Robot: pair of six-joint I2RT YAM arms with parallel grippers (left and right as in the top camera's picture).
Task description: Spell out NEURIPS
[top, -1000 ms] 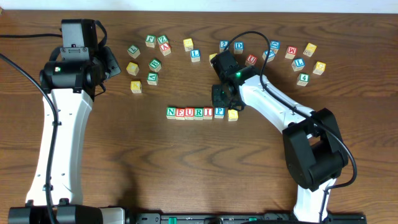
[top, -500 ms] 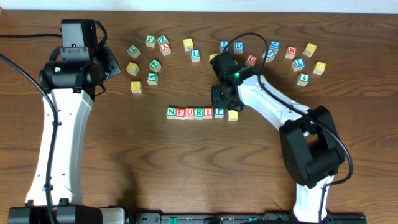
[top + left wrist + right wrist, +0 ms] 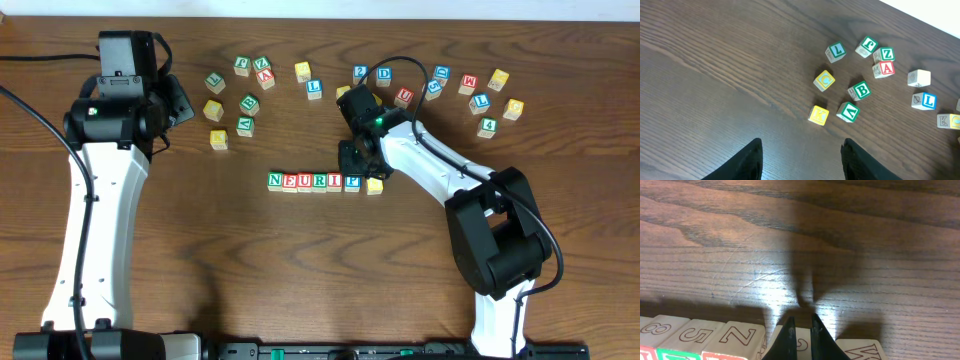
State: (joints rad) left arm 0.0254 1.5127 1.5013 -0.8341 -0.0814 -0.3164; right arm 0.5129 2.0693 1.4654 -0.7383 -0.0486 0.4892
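Six cubes stand in a row at mid-table: green N (image 3: 275,180), red E (image 3: 289,181), red U (image 3: 304,181), green R (image 3: 319,181), red I (image 3: 334,181), blue P (image 3: 352,181). A yellowish cube (image 3: 374,185) sits at the row's right end, slightly nearer and skewed. My right gripper (image 3: 354,168) hangs just behind the P and the yellowish cube. Seen from the right wrist, the right gripper (image 3: 802,322) is shut, its tips down against the top edge of a pale cube (image 3: 802,347); nothing is gripped. My left gripper (image 3: 802,150) is open and empty over bare wood, far left (image 3: 182,100).
Loose letter cubes lie scattered along the back: a left cluster (image 3: 240,95) with a green B (image 3: 859,90) and a yellow K (image 3: 818,114), a blue L (image 3: 314,88), blue 2 and D (image 3: 372,74), and a right cluster (image 3: 485,95). A cable loops over the right arm.
The right arm has lowered slightly behind the row's right end. The cubes and the left arm have not visibly moved.
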